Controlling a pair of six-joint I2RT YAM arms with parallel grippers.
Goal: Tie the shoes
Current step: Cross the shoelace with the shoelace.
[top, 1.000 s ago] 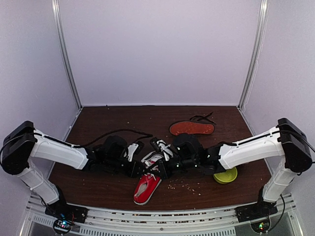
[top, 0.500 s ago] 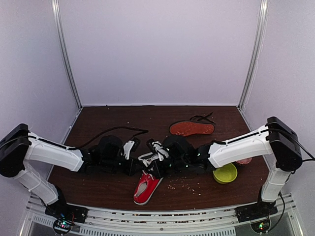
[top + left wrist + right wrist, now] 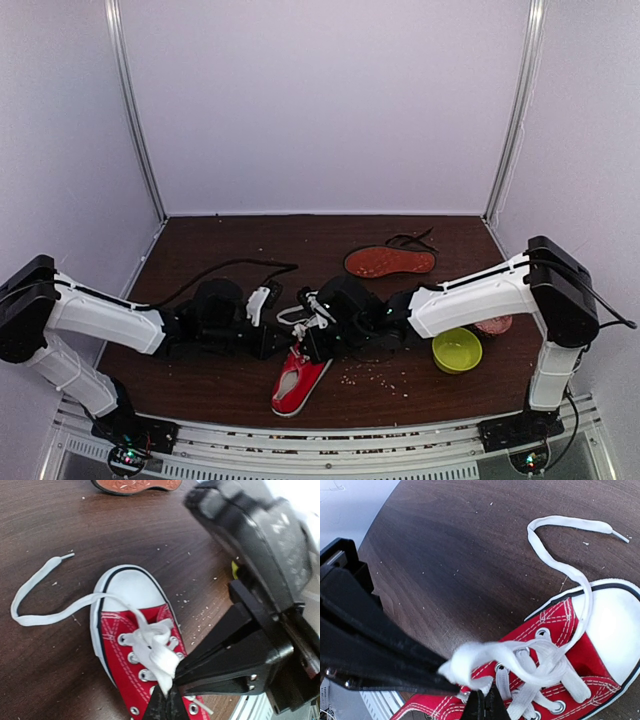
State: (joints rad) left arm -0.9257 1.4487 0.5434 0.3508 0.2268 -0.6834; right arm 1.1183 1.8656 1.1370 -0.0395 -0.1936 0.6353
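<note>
Red sneaker (image 3: 299, 379) sits near the table's (image 3: 200, 240) front edge, toe toward the back. Left fingers (image 3: 156, 709) pinched shut on the white lace (image 3: 152, 647) above the sneaker's eyelets. Right fingers (image 3: 473, 707) also clamped on that lace, tips meeting the left ones. 1 loose lace end trails off past the toe cap. Black shoe (image 3: 390, 261) lies sole-up behind the sneaker, well apart. Yellow bowl (image 3: 457, 350) is right of the sneaker.

Red canvas sneaker (image 3: 116, 652), white cloth laces (image 3: 150, 647), matt wood-grain table (image 3: 75, 520), probably rubber toe cap (image 3: 132, 587)
</note>
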